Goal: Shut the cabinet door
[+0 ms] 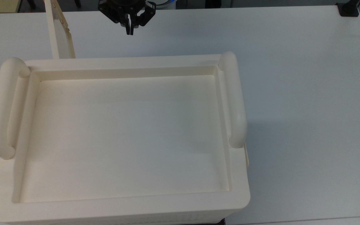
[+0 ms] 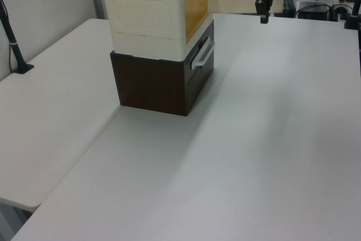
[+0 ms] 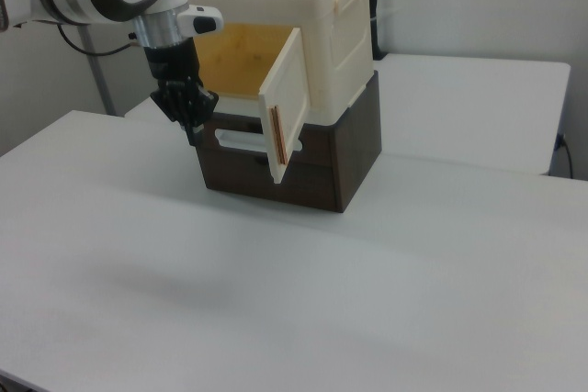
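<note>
At the cabinet's point(image 3: 303, 34) front, you see the door point(image 3: 287, 106) swung wide open, hinged on the right view's right side, its free edge pointing out over the table point(image 3: 367, 300). Your gripper point(image 3: 191, 128) hangs just in front of the opening, apart from the door, with its 2 fingers pressed together and nothing held. That suits a push: closed fingers make 1 firm tip to nudge the panel shut.
</note>
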You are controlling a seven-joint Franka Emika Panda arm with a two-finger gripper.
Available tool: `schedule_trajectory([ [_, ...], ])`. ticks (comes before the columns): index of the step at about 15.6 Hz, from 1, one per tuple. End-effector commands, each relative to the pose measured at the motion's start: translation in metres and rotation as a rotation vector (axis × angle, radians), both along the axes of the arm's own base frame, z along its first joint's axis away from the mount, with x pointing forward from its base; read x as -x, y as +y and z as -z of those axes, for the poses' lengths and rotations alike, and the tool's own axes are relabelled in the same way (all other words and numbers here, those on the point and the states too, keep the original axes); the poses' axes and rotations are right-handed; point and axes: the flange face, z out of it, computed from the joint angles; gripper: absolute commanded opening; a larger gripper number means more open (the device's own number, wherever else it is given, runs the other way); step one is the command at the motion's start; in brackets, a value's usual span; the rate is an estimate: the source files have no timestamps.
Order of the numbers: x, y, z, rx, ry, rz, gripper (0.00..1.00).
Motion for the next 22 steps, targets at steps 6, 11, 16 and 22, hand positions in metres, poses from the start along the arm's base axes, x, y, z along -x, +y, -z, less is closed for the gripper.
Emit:
schedule_trajectory([
  [6, 0.002, 0.000, -0.033, 0.018, -0.063, 0.010, 0.00],
  [11, 0.003, -0.014, -0.086, 0.006, -0.176, 0.049, 0.00],
  [16, 0.009, -0.034, -0.135, 0.014, -0.279, 0.075, 0.00],
  [22, 0.008, -0.085, -0.165, 0.034, -0.430, 0.151, 0.00],
])
